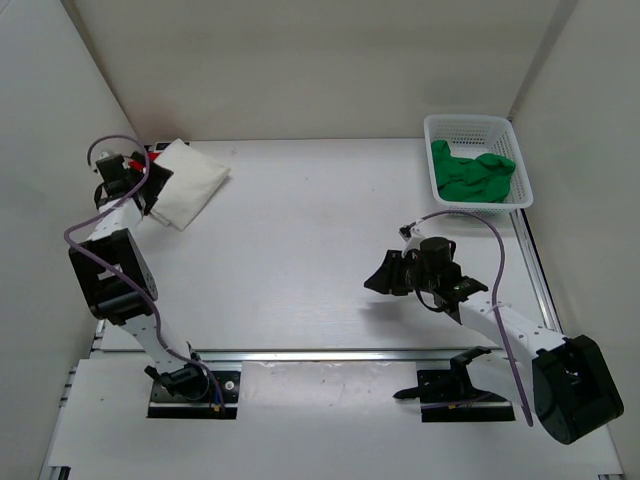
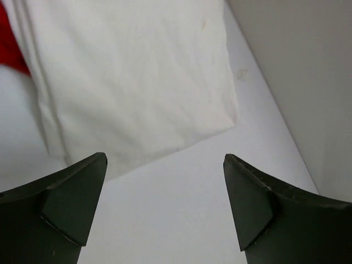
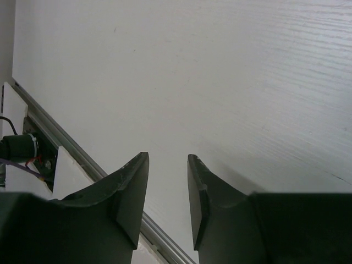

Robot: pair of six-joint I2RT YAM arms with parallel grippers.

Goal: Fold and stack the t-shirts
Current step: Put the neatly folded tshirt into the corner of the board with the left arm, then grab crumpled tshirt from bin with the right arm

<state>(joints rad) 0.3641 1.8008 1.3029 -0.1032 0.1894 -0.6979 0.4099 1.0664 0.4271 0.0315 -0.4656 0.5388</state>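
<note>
Just ahead of the left arm's (image 1: 110,275) wide-spread jaws, the white t-shirt (image 2: 132,77) is lying folded; the right arm (image 1: 490,315) is hovering low, jaws slightly parted, empty.

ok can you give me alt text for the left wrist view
A folded white cloth t-shirt lies on the white table, with a sliver of bright red cloth at the frame's top left. The left gripper, two dark fingers in the foreground, stands open and holds nothing.

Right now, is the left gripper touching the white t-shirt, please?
Cannot tell. In the left wrist view one left gripper fingertip overlaps the white t-shirt at its edge; neither contact nor gap shows.
</note>
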